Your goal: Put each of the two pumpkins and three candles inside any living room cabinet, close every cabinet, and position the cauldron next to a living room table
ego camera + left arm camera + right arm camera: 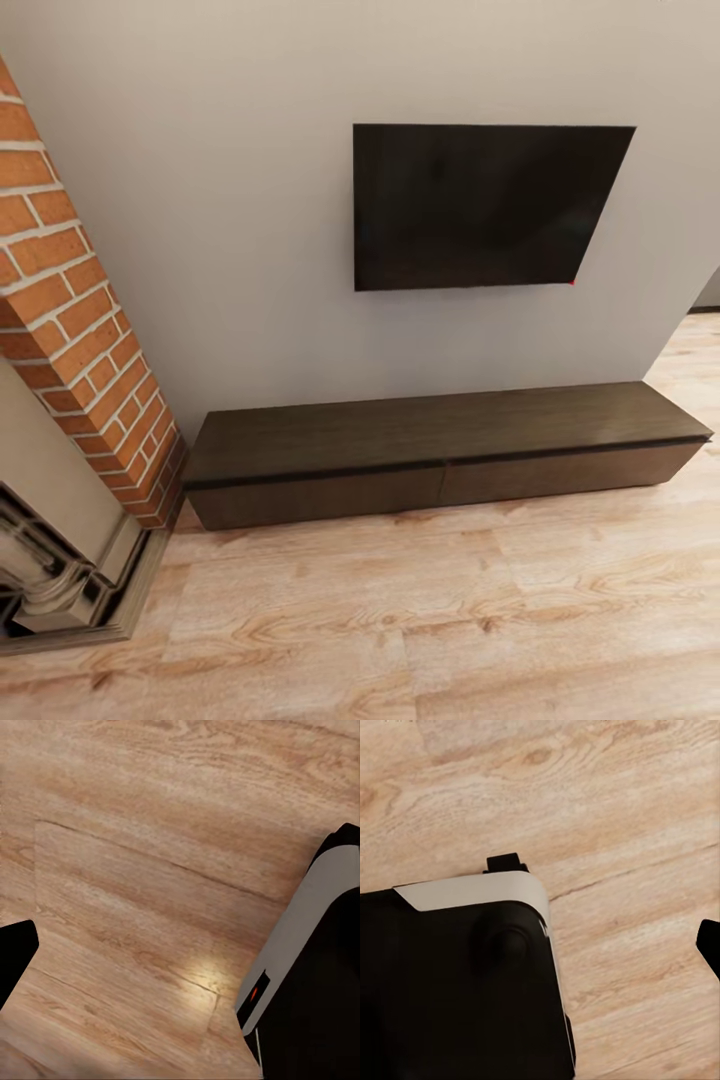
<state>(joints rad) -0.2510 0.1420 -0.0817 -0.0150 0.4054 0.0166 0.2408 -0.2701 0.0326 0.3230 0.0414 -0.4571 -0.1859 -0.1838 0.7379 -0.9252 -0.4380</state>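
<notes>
Glossy black rounded base shell (457, 997) trimmed by a pale grey band (300, 930), a small red mark (257, 991) glowing on it.

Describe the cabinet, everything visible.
The cabinet is a long, low unit in dark-brown wood look, with a flat bare top and two wide drawer fronts side by side, split by a thin seam near the middle. Both drawers are shut, flush with the front. It stands on the pale wood floor, back against the grey wall, under the dark wall-mounted screen. Its left end sits close beside the brick fireplace.
</notes>
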